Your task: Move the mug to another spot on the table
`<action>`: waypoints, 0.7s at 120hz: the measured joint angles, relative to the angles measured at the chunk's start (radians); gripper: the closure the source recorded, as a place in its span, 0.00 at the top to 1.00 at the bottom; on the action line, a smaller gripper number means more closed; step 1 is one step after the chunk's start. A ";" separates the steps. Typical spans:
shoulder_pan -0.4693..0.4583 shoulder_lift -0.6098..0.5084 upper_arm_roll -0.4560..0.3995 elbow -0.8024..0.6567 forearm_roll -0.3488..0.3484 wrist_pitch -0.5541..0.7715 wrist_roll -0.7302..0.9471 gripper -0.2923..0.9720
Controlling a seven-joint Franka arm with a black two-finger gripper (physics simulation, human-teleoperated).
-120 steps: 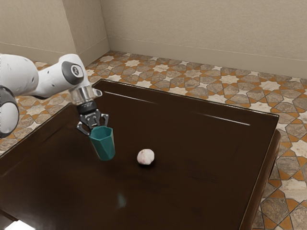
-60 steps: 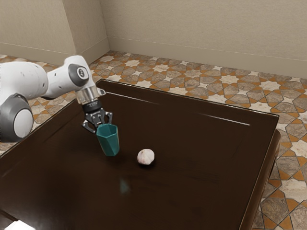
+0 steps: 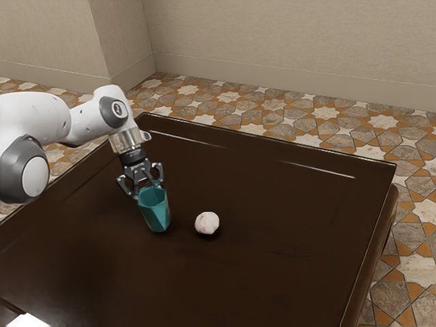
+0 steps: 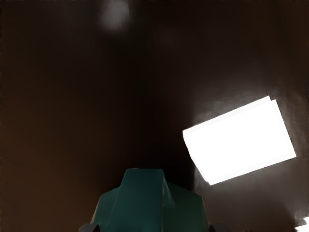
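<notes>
A teal faceted mug (image 3: 156, 210) hangs slightly tilted from my black gripper (image 3: 141, 191), which is shut on its rim. Its base is at or just above the dark wooden table (image 3: 272, 225), left of centre in the exterior view. The mug's teal body (image 4: 150, 203) also appears in the wrist view, right under my hand, above the dark tabletop.
A small whitish round object (image 3: 207, 222) lies on the table just to the exterior view's right of the mug. A bright rectangular glare (image 4: 239, 140) reflects off the tabletop in the wrist view. The table's edges drop to a patterned tile floor (image 3: 327, 116).
My gripper has carried the mug down and slightly toward the exterior view's right, bringing it close to the tabletop near the whitish object.
</notes>
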 joint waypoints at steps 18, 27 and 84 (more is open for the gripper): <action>0.002 -0.011 0.006 -0.007 0.007 0.003 -0.001 0.60; 0.004 -0.022 0.010 -0.008 0.022 0.004 -0.002 0.65; -0.101 -0.546 0.024 -0.241 0.320 0.004 0.006 0.76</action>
